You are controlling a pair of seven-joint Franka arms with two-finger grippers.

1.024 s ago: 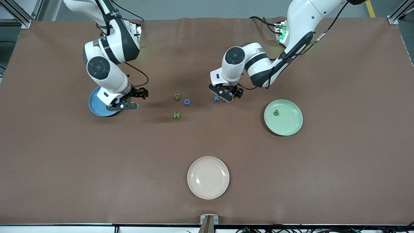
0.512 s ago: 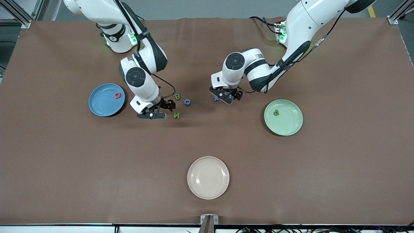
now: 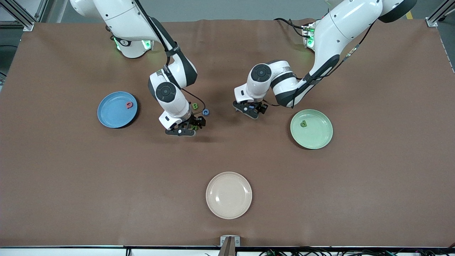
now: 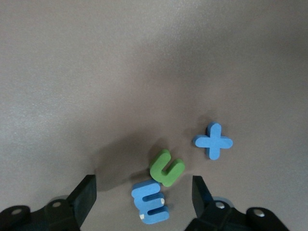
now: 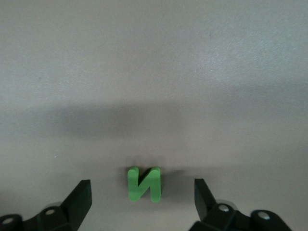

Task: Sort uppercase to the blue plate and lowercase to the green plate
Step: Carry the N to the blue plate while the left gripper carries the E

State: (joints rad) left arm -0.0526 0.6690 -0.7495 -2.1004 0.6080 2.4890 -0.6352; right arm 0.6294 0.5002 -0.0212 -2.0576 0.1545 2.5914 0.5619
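The right gripper [image 3: 185, 131] has been shifted from the blue plate [image 3: 111, 115] to the green N [image 5: 144, 183], fingers spread; the left gripper [image 3: 251, 110], likewise spread and empty, is lowered over the blue m [image 4: 150, 203].

Place: robotics lab
Bench: brown mat [image 3: 71, 177] over a wide table
Frame: aluminium rails [image 3: 21, 16] at the corners
Machines: two white arms
Wiring: cables [image 3: 320, 251] along the edge
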